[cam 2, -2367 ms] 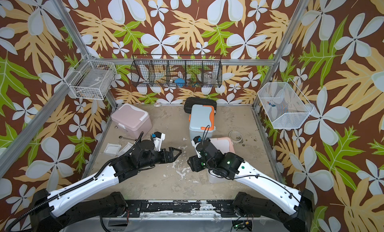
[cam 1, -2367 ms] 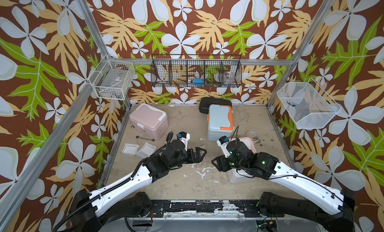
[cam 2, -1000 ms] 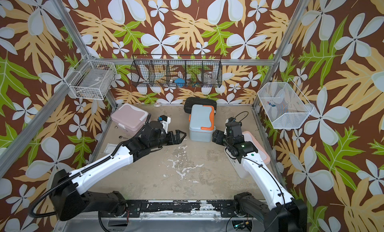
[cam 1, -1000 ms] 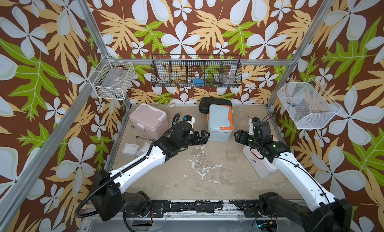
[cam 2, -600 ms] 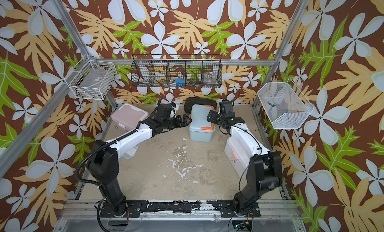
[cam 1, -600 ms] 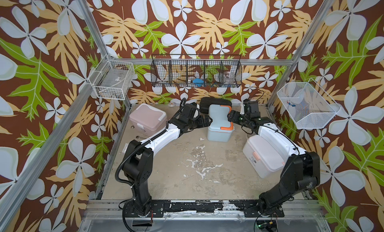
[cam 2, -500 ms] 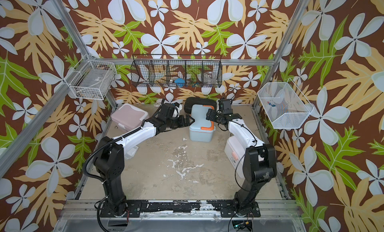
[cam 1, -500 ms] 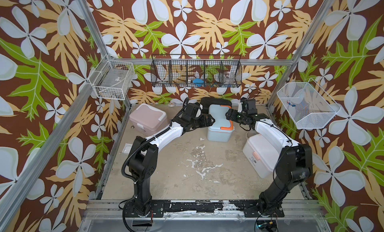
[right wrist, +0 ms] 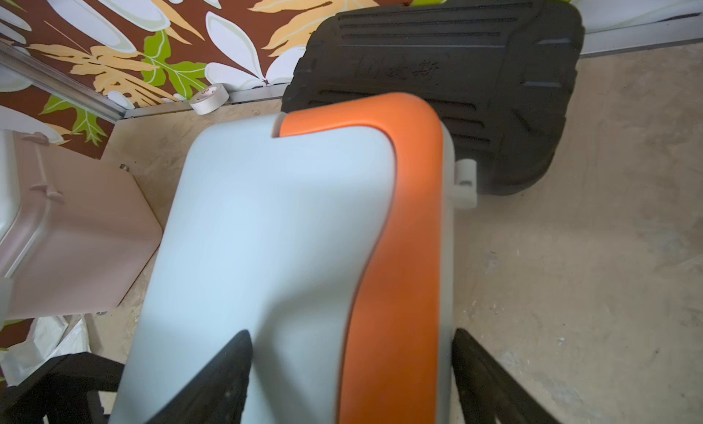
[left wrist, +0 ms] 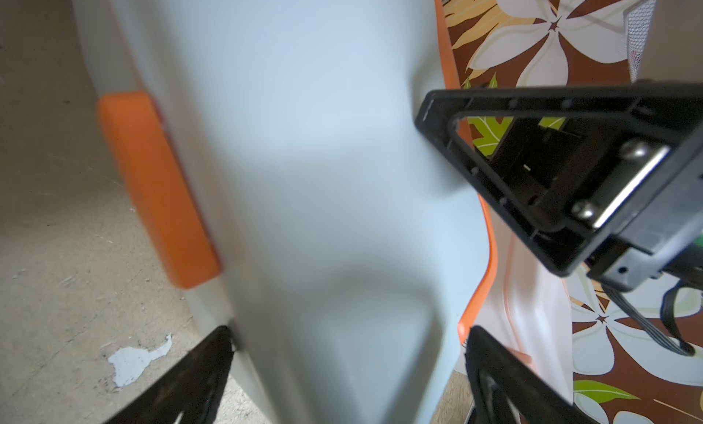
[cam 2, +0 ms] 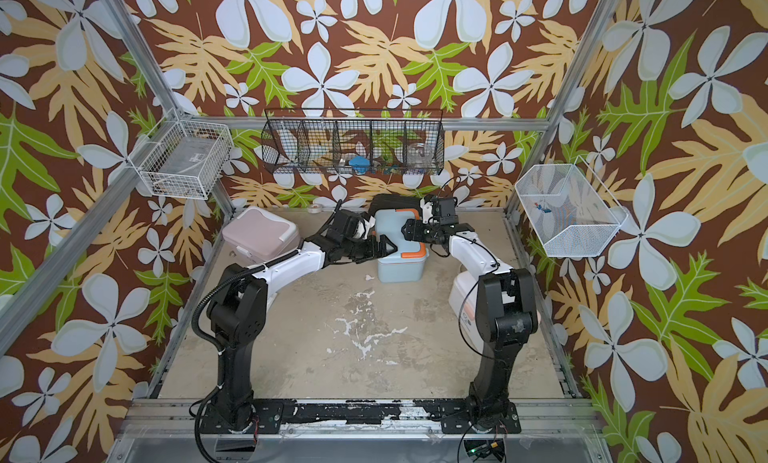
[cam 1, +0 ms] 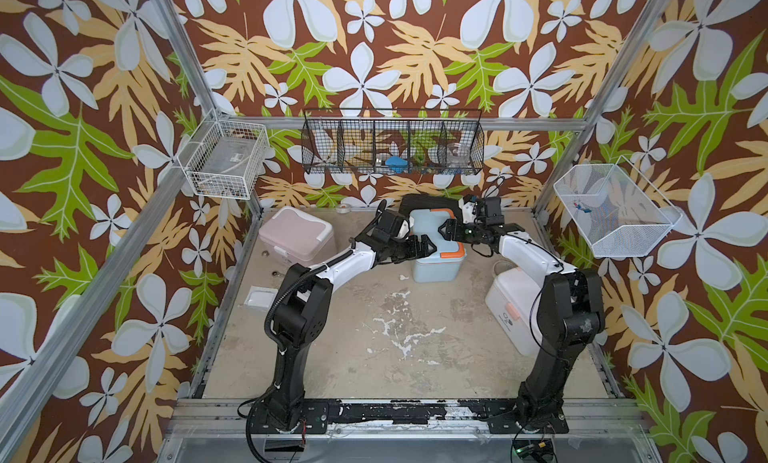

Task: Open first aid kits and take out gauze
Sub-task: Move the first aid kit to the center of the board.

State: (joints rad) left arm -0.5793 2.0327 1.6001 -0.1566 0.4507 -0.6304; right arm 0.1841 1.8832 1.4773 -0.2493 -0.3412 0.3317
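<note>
- Step in hand, as I judge it: taking hold of the light blue first aid kit (cam 1: 436, 249) to move it. It stands with its lid shut toward the back of the surface (cam 1: 374, 357), just in front of the black ribbed case (right wrist: 437, 79).
- Left end effector (cam 1: 428, 245) is spread wide, with the kit's left-arm side between its fingers. Nothing is lifted, and I cannot tell whether the fingers press the plastic.
- Right end effector (cam 1: 446, 231) has its jaws partly apart astride the orange handle (right wrist: 395, 220) on the lid. No firm grip can be made out.
- Orange latch (cam 1: 453, 254) on the kit's left-arm side looks closed, so it probably has to be freed before the lid opens. Hauling on the handle alone would likely lift the whole box.
- Sensible split for opening it afterwards: the right clamps the body below the lid seam, while the left works the latch and then the lid.
- Smooth plastic may slip, so the jaws should close squarely on flat faces.
- Gauze: one flat white packet (cam 1: 259, 298) lies well apart from the kit on the left-arm side. Any gauze inside this kit is hidden under the lid.
- Pink kit (cam 1: 297, 236), on the left-arm side of the blue kit, and white kit (cam 1: 509, 311), on the right-arm side, both look shut.
</note>
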